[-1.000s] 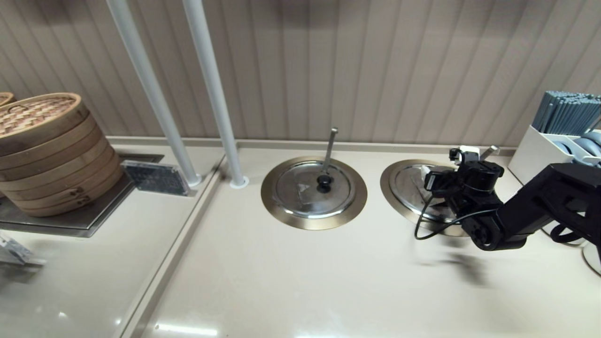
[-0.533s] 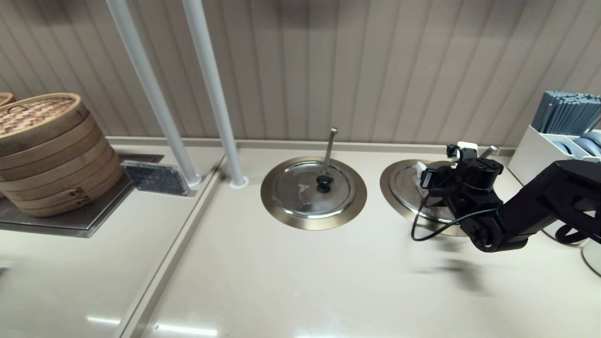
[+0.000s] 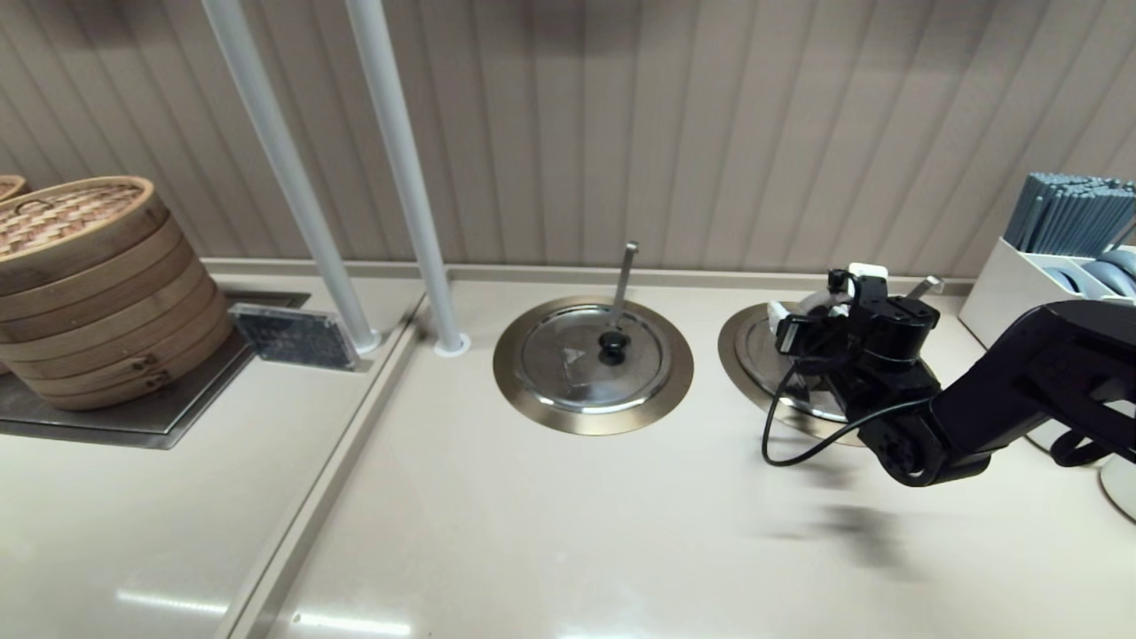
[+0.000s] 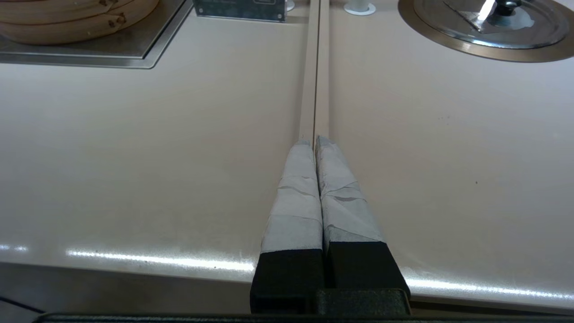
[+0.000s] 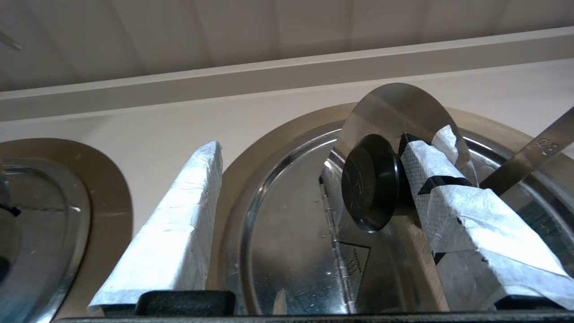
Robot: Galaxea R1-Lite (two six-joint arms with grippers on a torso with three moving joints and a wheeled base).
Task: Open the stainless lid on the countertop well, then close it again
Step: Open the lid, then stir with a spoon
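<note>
Jaws of right gripper spread wide, one touching stainless lid knob

shiny steel stainless lid, seemingly plastic knob

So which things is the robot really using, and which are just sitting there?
Using: right pincer, open; round shiny steel lid with black knob, flap lifted; bronze-rimmed well; slanted steel ladle handle.
Just sitting: left pincer, shut; twin steel lid; round bamboo steamers; grey chopsticks.
</note>
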